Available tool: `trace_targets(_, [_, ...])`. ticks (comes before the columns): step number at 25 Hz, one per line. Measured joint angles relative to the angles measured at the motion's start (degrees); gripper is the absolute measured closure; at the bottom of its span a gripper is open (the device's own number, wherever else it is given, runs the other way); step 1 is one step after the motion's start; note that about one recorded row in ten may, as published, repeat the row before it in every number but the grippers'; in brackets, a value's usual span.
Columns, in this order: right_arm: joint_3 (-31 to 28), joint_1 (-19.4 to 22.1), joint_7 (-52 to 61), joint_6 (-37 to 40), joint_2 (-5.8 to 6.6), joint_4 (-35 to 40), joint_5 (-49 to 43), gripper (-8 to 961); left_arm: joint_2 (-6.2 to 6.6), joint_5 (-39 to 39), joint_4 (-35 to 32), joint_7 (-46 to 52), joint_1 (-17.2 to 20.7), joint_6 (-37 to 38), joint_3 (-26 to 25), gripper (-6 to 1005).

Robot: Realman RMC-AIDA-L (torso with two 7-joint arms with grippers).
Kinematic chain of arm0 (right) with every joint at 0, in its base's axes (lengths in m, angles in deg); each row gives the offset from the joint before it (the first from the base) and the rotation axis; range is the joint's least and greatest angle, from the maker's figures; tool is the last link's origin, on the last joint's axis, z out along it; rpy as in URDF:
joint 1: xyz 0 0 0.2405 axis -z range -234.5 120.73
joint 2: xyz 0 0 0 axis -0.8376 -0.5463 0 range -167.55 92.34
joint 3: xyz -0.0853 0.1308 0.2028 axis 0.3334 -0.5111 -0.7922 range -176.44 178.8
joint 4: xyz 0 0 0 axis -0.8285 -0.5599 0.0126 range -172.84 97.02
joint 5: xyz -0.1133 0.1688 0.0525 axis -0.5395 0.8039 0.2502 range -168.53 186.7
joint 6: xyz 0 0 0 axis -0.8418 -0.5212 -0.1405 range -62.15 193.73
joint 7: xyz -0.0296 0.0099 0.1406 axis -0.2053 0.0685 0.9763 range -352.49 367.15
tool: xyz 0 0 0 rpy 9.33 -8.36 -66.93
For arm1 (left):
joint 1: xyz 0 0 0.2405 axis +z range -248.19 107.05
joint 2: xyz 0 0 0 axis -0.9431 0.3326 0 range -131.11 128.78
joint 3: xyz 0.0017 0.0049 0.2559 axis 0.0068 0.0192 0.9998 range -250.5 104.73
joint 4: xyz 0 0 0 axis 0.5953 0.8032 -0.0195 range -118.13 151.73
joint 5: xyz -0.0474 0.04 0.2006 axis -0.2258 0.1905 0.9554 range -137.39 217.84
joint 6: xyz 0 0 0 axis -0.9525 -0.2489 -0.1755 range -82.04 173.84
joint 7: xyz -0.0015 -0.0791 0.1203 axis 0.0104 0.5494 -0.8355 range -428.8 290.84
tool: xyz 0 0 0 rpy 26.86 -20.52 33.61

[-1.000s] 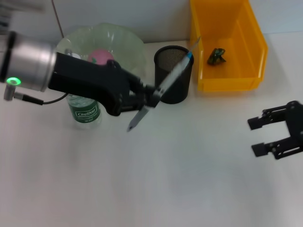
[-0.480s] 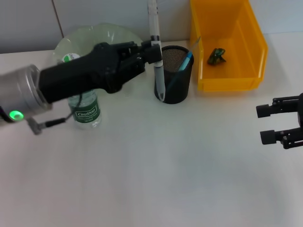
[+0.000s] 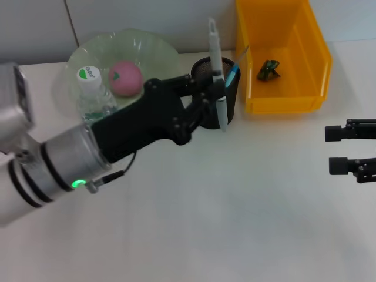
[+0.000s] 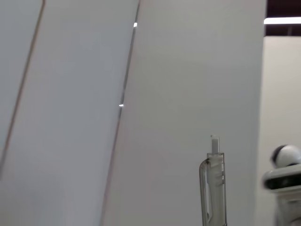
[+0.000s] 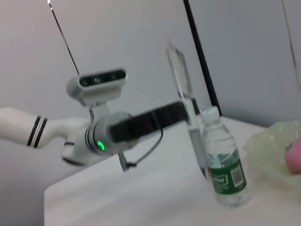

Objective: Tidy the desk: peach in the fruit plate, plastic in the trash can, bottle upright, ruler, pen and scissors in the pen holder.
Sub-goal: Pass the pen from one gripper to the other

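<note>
A white counter (image 3: 223, 205) fills the scene, with a pale wall (image 3: 117, 20) behind its far edge. A thin dark seam (image 3: 71, 23) runs down the wall at far left.

White desk (image 3: 235, 223) fills most of the head view, matte, evenly lit, soft shadows only. Along the top of the frame a pale grey-white wall (image 3: 35, 29) meets the desk's far edge; a thin dark vertical seam (image 3: 71, 23) runs down it at upper left.

Left wrist view: pale wall panels (image 4: 188, 94) with slanted thin seams; upper right, a dark strip with a bright ceiling light bar (image 4: 282, 20).

Right wrist view: grey wall (image 5: 244, 47), a dark vertical strip (image 5: 200, 56) right of centre.
</note>
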Motion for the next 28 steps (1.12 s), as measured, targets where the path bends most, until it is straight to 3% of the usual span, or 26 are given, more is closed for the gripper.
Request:
trace_targets(1, [0.0,0.0,0.0,0.0,0.0,0.0,0.0,194,0.0,0.0,0.0,0.0,0.0,0.0,0.0,852])
trace_targets(3, [0.0,1.6,-2.1,-0.4,-0.76,-0.2,3.9,194,0.0,-9.1,-2.7,-5.7,1.9,-6.0,8.2,852])
trace_targets(6, [-0.1,2.8,-4.0,-1.1,-1.49,-0.2,7.1,194,-0.01,-14.3,-5.2,-9.2,3.2,-9.9,12.3,852])
trace_targets(7, [-0.1,3.7,-6.0,-2.2,-2.6,-0.3,9.7,194,0.0,-18.3,-7.5,-12.4,4.2,-13.2,15.2,852])
trace_targets(9, [-0.3,4.0,-7.1,-2.9,-3.2,-0.3,10.9,194,0.0,-20.5,-8.8,-14.1,4.8,-15.0,16.6,852])
trace_targets(10, [-1.0,4.3,-9.8,-3.9,-4.71,-0.7,13.0,194,0.0,-24.7,-10.5,-17.3,5.4,-17.7,19.1,852])
trace_targets(11, [-1.0,4.3,-9.8,-3.9,-4.71,-0.7,13.0,194,0.0,-24.7,-10.5,-17.3,5.4,-17.7,19.1,851])
trace_targets(15, [-3.5,4.0,-16.0,-5.1,-7.91,-4.1,17.8,194,0.0,-35.1,-11.8,-25.2,5.5,-20.5,25.4,851])
trace_targets(28, [-3.4,-1.5,-25.1,-9.5,-8.19,-19.2,23.1,195,-0.01,-52.4,-13.9,-37.5,4.9,-22.6,33.1,850])
